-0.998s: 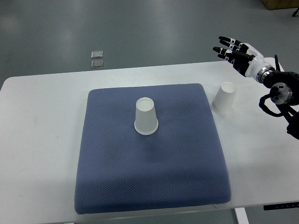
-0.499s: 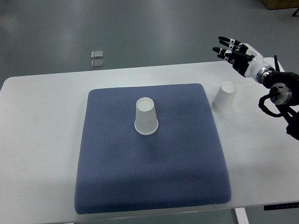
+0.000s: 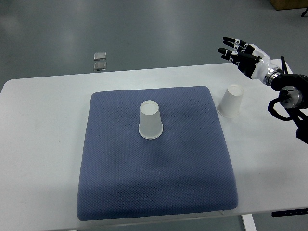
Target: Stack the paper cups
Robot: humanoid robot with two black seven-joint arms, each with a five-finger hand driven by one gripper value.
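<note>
A white table (image 3: 43, 125) carries a blue-grey textured mat (image 3: 154, 173) that covers most of its middle. The mat serves as the landmark here.

Two white paper cups are in view, both standing upside down with the base up and the wider rim down. The first cup (image 3: 150, 120) stands on the mat, a little toward the mat's far edge and slightly left of its centre line. The second cup (image 3: 230, 101) stands on the bare table just beside the mat's far right corner, off the fabric, leaning slightly as seen from this angle. The two cups are well apart and not stacked. Being inverted, neither shows its inside, so what is in them cannot be told. No print, logo or writing can be made out on either cup, on the mat or on the table.

The right hand (image 3: 243, 50) hangs in the air beyond the mat's far right corner, past the table's far edge and beyond the second cup, touching nothing. Its dark-tipped fingers (image 3: 229, 51) are spread and extended, pointing toward the left, and they hold nothing. Its arm enters from the right edge.

On the grey floor beyond the mat's far left corner lie two small square floor plates (image 3: 100, 60), one behind the other.
</note>
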